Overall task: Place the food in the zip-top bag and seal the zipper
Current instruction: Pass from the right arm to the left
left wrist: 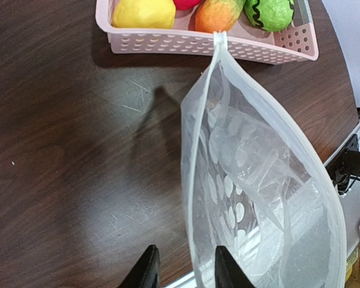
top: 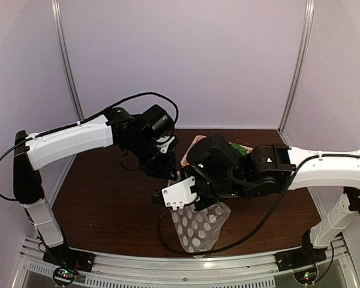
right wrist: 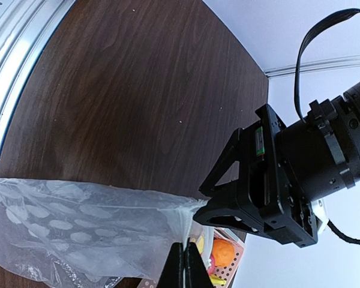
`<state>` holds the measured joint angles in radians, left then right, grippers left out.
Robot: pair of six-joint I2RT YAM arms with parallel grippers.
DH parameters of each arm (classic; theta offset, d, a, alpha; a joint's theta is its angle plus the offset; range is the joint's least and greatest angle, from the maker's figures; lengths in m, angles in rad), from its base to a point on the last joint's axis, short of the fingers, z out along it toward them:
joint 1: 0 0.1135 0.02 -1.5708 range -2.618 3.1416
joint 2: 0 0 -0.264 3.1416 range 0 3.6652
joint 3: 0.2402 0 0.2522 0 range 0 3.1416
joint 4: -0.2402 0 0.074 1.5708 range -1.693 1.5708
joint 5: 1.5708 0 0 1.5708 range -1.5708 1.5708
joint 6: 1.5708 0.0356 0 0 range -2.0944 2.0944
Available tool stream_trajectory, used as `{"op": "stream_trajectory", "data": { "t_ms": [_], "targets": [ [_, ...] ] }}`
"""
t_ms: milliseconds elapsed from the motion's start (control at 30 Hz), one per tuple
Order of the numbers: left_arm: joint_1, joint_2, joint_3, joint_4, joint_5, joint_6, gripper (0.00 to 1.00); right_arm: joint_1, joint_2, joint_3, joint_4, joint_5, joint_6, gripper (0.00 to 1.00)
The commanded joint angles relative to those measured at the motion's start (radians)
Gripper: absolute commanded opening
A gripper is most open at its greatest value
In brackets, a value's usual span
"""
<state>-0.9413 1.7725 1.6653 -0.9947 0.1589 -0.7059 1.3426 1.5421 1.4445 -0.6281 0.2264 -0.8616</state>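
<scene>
The zip-top bag [left wrist: 258,198], clear with white dots, hangs with its mouth gaping above the dark table. Its zipper [left wrist: 195,150] runs down the left rim. My right gripper [right wrist: 189,267] is shut on the bag's top edge and holds it up. My left gripper [left wrist: 186,273] is open right beside that corner. The zipper rim shows in the gap close to its right finger [left wrist: 228,270]; I cannot tell if they touch. The food lies in the pink basket [left wrist: 216,45]: a yellow lemon [left wrist: 144,12], an orange fruit [left wrist: 219,13] and a green piece [left wrist: 269,12]. Nothing is in the bag.
The basket sits at the far middle of the table [top: 108,204], mostly hidden by the right arm in the top view. The bag [top: 201,228] hangs down toward the near edge. A metal rail [right wrist: 12,66] runs along that edge.
</scene>
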Motion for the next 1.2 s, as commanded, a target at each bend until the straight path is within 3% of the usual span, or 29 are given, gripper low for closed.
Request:
{"op": "stream_trajectory", "data": {
  "t_ms": [0, 200, 400, 433, 567, 667, 900, 1033, 1167],
  "targets": [
    [0.011, 0.034, -0.016, 0.020, 0.064, 0.019, 0.26, 0.013, -0.028, -0.007, 0.016, 0.029, 0.003, 0.00],
    [0.018, 0.064, -0.003, 0.067, 0.128, 0.030, 0.02, 0.016, -0.026, -0.018, 0.022, 0.041, -0.002, 0.00],
    [0.059, 0.013, 0.022, 0.025, 0.026, 0.073, 0.00, 0.013, -0.055, -0.028, 0.006, 0.022, 0.037, 0.00],
    [0.068, -0.004, 0.037, 0.010, -0.008, 0.086, 0.00, 0.009, -0.064, -0.021, -0.011, 0.003, 0.052, 0.08],
    [0.077, -0.064, 0.121, -0.067, -0.217, 0.183, 0.00, -0.063, -0.117, 0.046, -0.084, -0.140, 0.151, 0.59],
    [0.076, -0.085, 0.183, -0.138, -0.419, 0.257, 0.00, -0.218, -0.179, 0.048, -0.080, -0.348, 0.249, 0.75],
    [0.032, -0.139, 0.132, -0.065, -0.658, 0.396, 0.00, -0.627, -0.211, -0.071, -0.014, -0.695, 0.477, 0.84],
    [0.018, -0.131, -0.040, 0.077, -0.565, 0.402, 0.00, -0.777, -0.188, -0.121, 0.028, -0.765, 0.568, 0.90],
    [0.017, -0.115, -0.156, 0.221, -0.452, 0.383, 0.00, -0.871, -0.136, -0.131, 0.050, -0.678, 0.602, 0.92]
  ]
}}
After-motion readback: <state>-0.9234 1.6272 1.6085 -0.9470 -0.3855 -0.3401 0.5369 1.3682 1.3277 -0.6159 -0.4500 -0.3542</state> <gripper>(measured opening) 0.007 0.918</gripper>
